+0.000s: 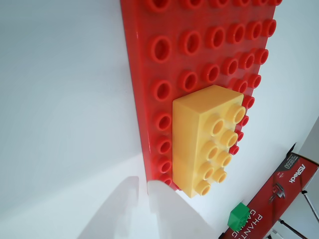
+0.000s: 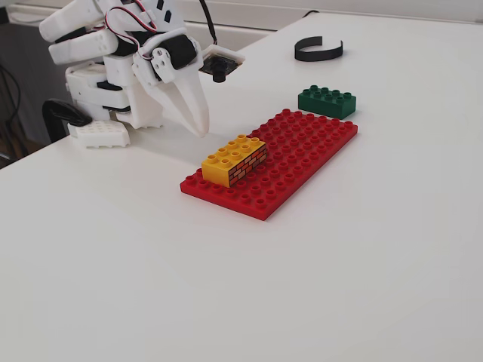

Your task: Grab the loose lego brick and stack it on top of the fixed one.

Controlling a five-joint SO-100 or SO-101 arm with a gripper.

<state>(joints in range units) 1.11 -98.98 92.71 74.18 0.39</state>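
My gripper hangs empty with its fingers together, near the yellow brick and well away from the green brick. I could clip the yellow brick or red baseplate reaching across. The green brick is plain, dark and studded, lying flat on the table just beyond the baseplate's far end, showing small in my wrist view.

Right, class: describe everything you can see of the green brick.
The green brick is dark green, plain-sided glossy plastic with two rows of four studs on top. It lies flat and upright on the white table, just beyond the far end of the red baseplate, apparently not touching it. Nothing holds it. The wrist view shows it small at the lower right.
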